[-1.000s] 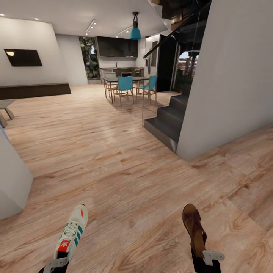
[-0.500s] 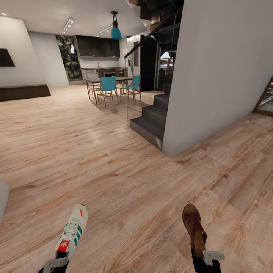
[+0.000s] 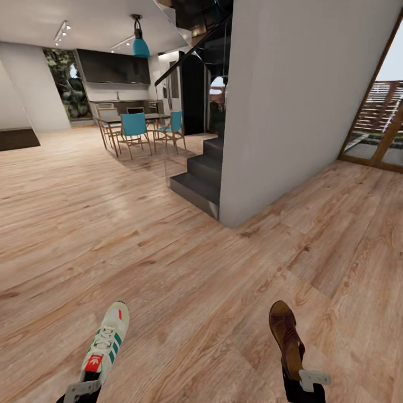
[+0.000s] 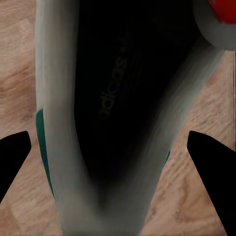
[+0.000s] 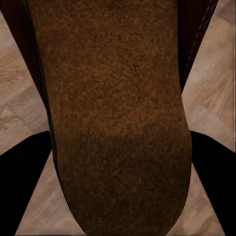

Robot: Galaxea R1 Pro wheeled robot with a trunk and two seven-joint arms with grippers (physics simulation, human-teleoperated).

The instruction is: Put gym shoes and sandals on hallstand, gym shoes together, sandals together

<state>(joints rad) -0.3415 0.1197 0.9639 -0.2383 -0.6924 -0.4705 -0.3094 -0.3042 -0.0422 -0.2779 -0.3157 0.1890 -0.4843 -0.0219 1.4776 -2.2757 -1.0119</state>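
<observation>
Swinging rightward since a moment ago, the head view now takes in a glazed doorway (image 3: 375, 123). The left gripper (image 3: 84, 389) pinches a gym shoe (image 3: 106, 341), the right gripper (image 3: 305, 383) a sandal (image 3: 285, 336), both above the corridor floor (image 3: 190, 280); the robot seems to be seeking the hallstand.

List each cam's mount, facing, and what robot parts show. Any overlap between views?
Head: on the robot's head, looking forward and down over wood floor toward stairs and dining table; both pincers at the bottom edge, left pincer, right pincer.
Left wrist: near the left pincer, looking along a gym shoe; dark fingertips.
Right wrist: near the right pincer, looking along a sandal; dark fingertips.
Shared: each shoe also shows in the head view.
</observation>
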